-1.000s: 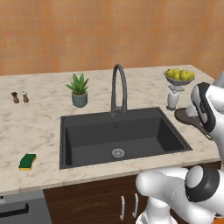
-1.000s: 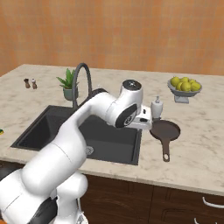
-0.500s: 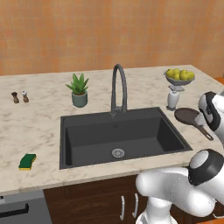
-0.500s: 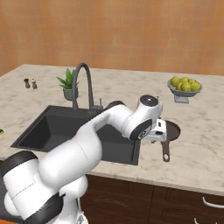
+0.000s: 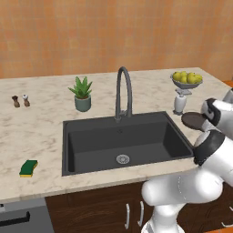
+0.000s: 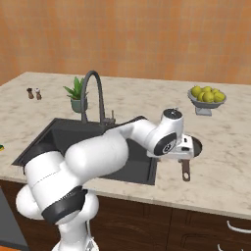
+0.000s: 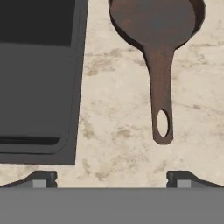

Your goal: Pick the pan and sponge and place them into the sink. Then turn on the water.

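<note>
pan (image 7: 154,26): dark brown, straight holed handle, lying on bench (image 7: 118,131) beside sink (image 7: 39,78) | tool (image 7: 111,177): released, now hovering nearer pan's handle

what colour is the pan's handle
Dark reddish-brown, like the pan itself; the handle shows best in the hand view.

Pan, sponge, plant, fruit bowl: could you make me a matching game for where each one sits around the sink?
Things:
1. pan
2. sponge
3. potted plant
4. fruit bowl

Places:
A. counter, front left of the sink
B. back right of the counter
C. counter just right of the sink, handle toward the front
D. behind the sink, left of the faucet

Pairs: 1-C, 2-A, 3-D, 4-B
</note>
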